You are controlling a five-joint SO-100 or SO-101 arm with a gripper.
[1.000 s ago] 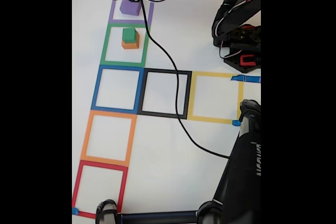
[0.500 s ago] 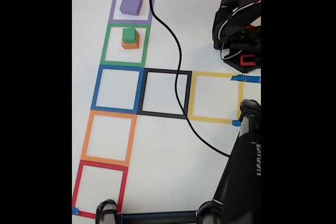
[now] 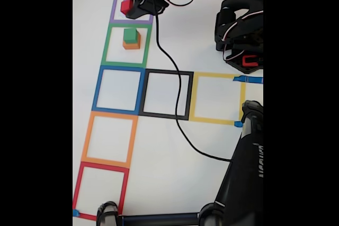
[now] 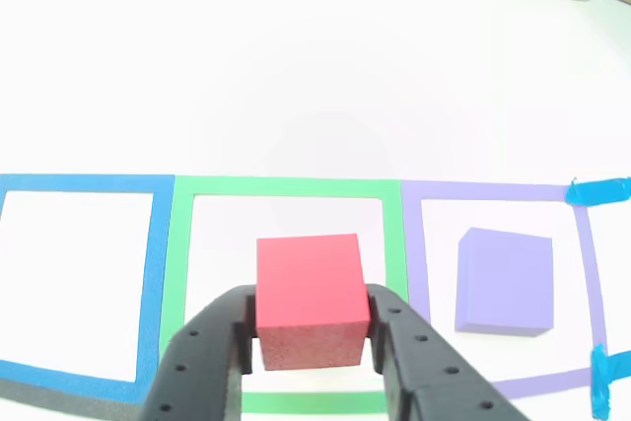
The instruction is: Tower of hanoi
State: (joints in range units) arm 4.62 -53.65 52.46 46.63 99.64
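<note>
My gripper [image 3: 130, 7] is shut on the small red block [image 3: 126, 7] and hovers over the purple tape square [image 3: 113, 11], covering most of the purple block in the fixed view. In the other view the red block [image 4: 310, 295] sits between my black fingers [image 4: 219, 342], with the gripper [image 4: 311, 315] above the green tape square [image 4: 286, 187]. The purple block [image 4: 505, 281] rests in its purple square to the right of it. A green block on an orange block [image 3: 131, 39] stands in the green square [image 3: 106, 46].
Blue [image 3: 97, 88], black [image 3: 167, 72], yellow [image 3: 217, 75], orange [image 3: 87, 136] and red [image 3: 78, 189] tape squares lie on the white table. A black cable [image 3: 177, 120] crosses the black square. The arm's base [image 3: 241, 41] is at the right; a black stand [image 3: 243, 178] fills the lower right.
The gripper, still holding the red block, swung up to the top edge of the fixed view and has come back down over the purple square, now covering the purple block.
</note>
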